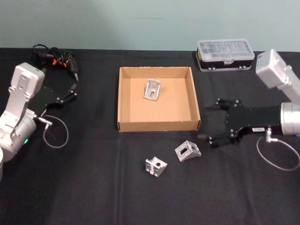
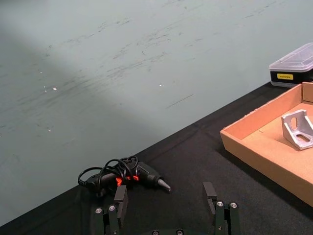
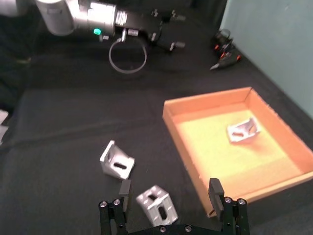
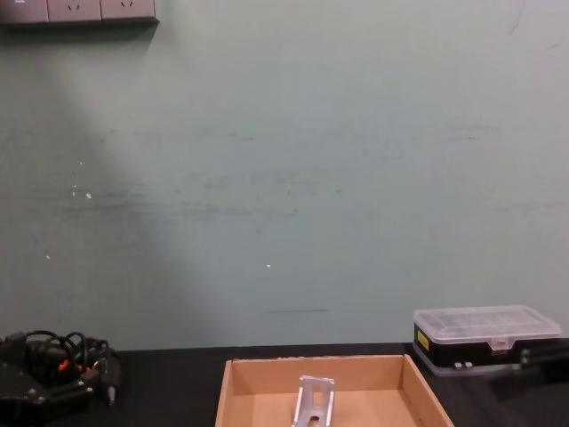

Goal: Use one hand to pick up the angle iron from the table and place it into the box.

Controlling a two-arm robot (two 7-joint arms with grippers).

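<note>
Angle iron pieces lie in three spots. We see the boxed angle iron (image 1: 152, 89) standing upright inside the box (image 1: 159, 125), toward its far wall. Two more sit on the black worktop (image 1: 93, 187) just in front of the box. Of these, the right angle iron (image 1: 188, 151) sits near the box's front right corner. The left angle iron (image 1: 155, 166) lies just beside it, a little closer to us, and the two are apart, not touching.

The right claw (image 1: 209, 123) reaches in from the right, beside the box's front right corner and near the right angle iron, with its fingers spread wide. From the right wrist we see that piece under the gap between the fingers (image 3: 125, 188); the claw is raised clear above it.

The left claw (image 1: 73, 90) is parked at the left of the worktop, well apart from the box. Its fingers are likewise spread, and it points toward a black tool with looped cables (image 1: 54, 58). A small black case with a clear lid (image 1: 225, 55) rests just behind the box's far right corner.
</note>
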